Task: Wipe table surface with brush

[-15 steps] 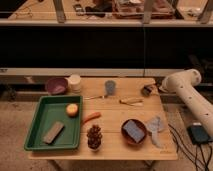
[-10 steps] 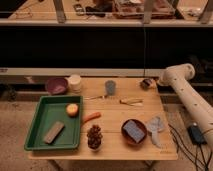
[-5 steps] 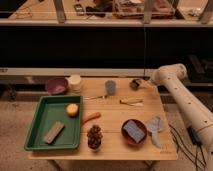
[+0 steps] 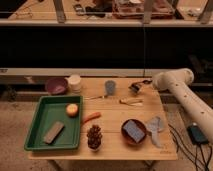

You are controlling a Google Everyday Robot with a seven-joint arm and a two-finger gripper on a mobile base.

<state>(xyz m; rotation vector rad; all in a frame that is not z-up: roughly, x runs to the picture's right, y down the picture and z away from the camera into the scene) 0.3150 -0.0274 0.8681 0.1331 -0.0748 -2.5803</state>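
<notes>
The cup [image 4: 110, 87] beside the end effector [image 4: 136, 88], whose state cannot be told, could be toppled if the brush [image 4: 131, 101] is moved askew.

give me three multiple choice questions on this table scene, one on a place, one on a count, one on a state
1. Where is the gripper?
A left of the purple bowl
B above the back right of the table surface, right of the blue-grey cup
C under the table

2. How many things lie in the green tray?
A none
B two
C five

3. Is the brush held in the gripper?
A it cannot be told
B no, it is standing in the cup
C no, it is in the purple bowl

Answers:
1 B, it hangs beside the cup.
2 B, a round orange fruit and a grey block.
3 A, the gripper's state is not clear enough to tell whether it holds the brush.
</notes>
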